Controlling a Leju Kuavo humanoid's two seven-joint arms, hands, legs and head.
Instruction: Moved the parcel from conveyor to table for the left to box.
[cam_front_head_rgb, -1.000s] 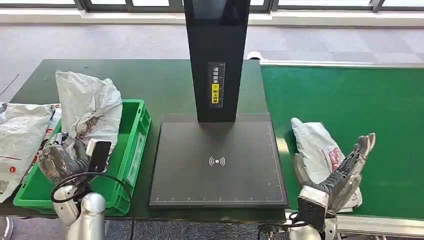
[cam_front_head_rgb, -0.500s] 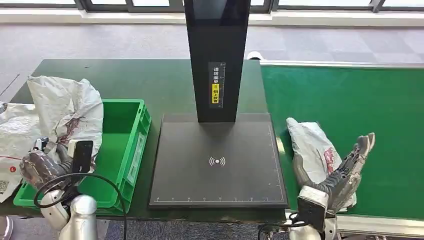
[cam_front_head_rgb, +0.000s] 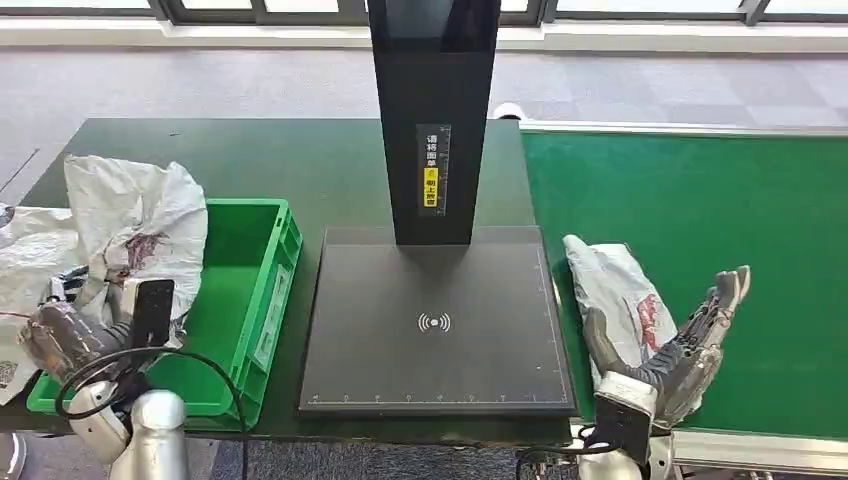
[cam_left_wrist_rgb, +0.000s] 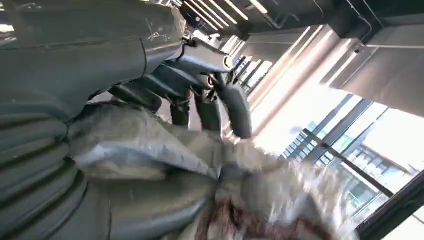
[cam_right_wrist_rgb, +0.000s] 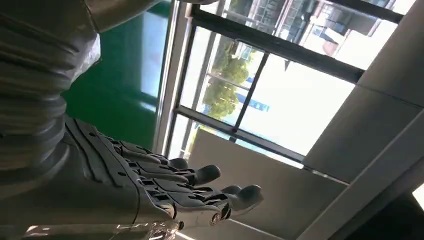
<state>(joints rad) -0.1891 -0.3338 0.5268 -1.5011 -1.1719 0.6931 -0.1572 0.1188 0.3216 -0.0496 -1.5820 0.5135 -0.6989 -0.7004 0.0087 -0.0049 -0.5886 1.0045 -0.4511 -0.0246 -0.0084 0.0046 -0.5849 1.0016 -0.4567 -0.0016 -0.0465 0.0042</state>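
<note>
My left hand (cam_front_head_rgb: 85, 335) grips a crumpled white parcel (cam_front_head_rgb: 135, 225) with dark red print, held up over the left end of the green box (cam_front_head_rgb: 245, 300). In the left wrist view the same parcel (cam_left_wrist_rgb: 240, 200) is bunched under the curled fingers (cam_left_wrist_rgb: 220, 107). A second white parcel (cam_front_head_rgb: 615, 295) lies on the green conveyor (cam_front_head_rgb: 700, 220) at its near left edge. My right hand (cam_front_head_rgb: 680, 350) stands open right beside it, palm toward the parcel; whether it touches is unclear. The right wrist view shows that hand (cam_right_wrist_rgb: 165, 192) with fingers spread and nothing in them.
A black scanner plate (cam_front_head_rgb: 435, 325) with a tall black post (cam_front_head_rgb: 433, 110) stands on the dark green table (cam_front_head_rgb: 290, 160) between box and conveyor. Another white parcel (cam_front_head_rgb: 25, 260) lies off the box's left side.
My left hand has carried the crumpled parcel leftward, from over the box's middle to its left end. The parcel on the conveyor has slid slightly left toward the scanner plate; the right hand barely moved.
</note>
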